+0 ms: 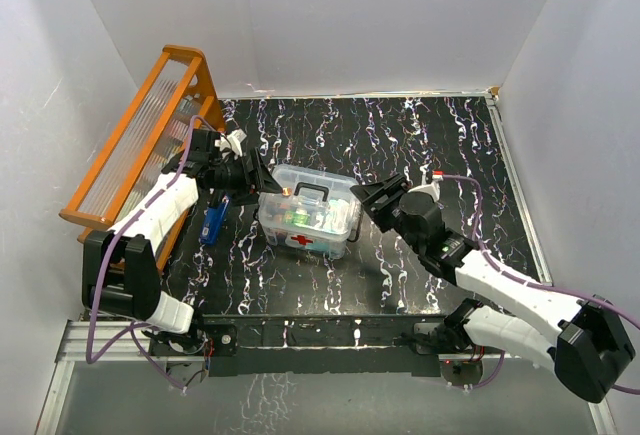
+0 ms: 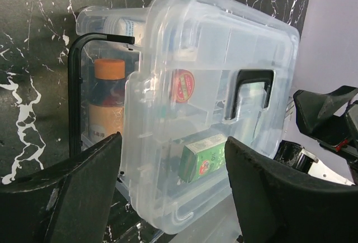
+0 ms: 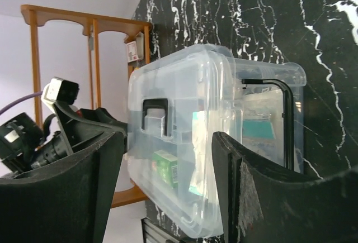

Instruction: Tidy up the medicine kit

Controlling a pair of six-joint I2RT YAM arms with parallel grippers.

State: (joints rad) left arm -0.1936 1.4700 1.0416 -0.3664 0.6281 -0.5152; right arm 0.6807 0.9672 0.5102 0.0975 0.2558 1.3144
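Sitting lidded, clear medicine kit (image 1: 335, 217) w/ red cross btwn left tool (image 1: 252, 181) & right tool (image 1: 372, 201), both wide.

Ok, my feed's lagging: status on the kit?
Left gripper open, right gripper open. Clear rectangular plastic medicine kit between them, lid on. Nothing blocking.

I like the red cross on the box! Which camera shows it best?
The top view: the red cross shows plainly on the medicine kit, on its near side. Both wrist views show the clear lid and dark handle, no cross.
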